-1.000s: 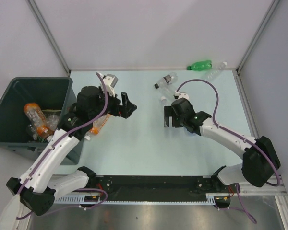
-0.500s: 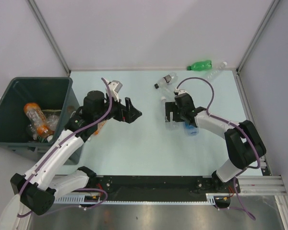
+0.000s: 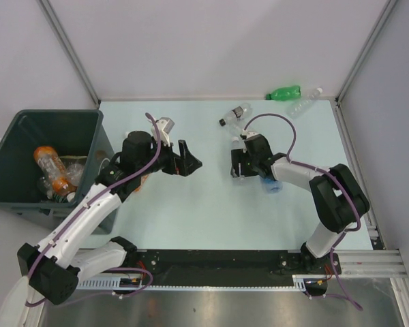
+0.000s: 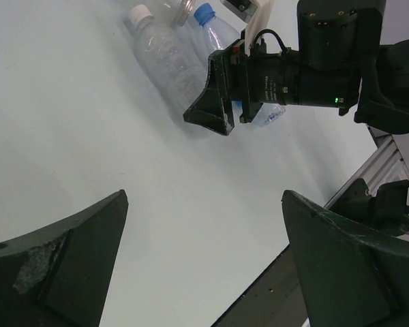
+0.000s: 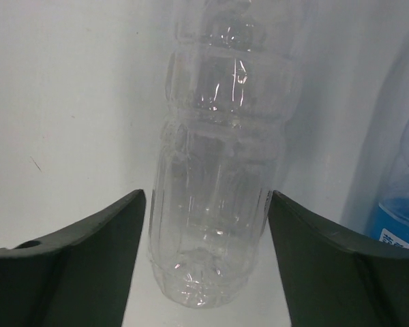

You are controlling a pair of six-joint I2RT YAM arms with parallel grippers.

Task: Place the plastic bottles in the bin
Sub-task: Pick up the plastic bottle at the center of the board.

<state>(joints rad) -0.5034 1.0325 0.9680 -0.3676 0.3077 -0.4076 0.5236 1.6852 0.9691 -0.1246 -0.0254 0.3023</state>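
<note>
Jaws of the right gripper (image 5: 206,197) straddle the clear bottle (image 5: 211,136) near its base end; clamped or not, I cannot tell. Light, slick, probably crushable: grip gently there.

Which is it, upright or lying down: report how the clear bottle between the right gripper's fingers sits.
Lying down. The clear bottle rests on its side on the table, between the fingers of the right gripper.

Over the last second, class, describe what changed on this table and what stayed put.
The right fingers swung leftward and settled astride the clear bottle; a firm grip isn't evident yet. The left fingers drifted slightly right, open and empty. The bin and the green bottle stayed put.
</note>
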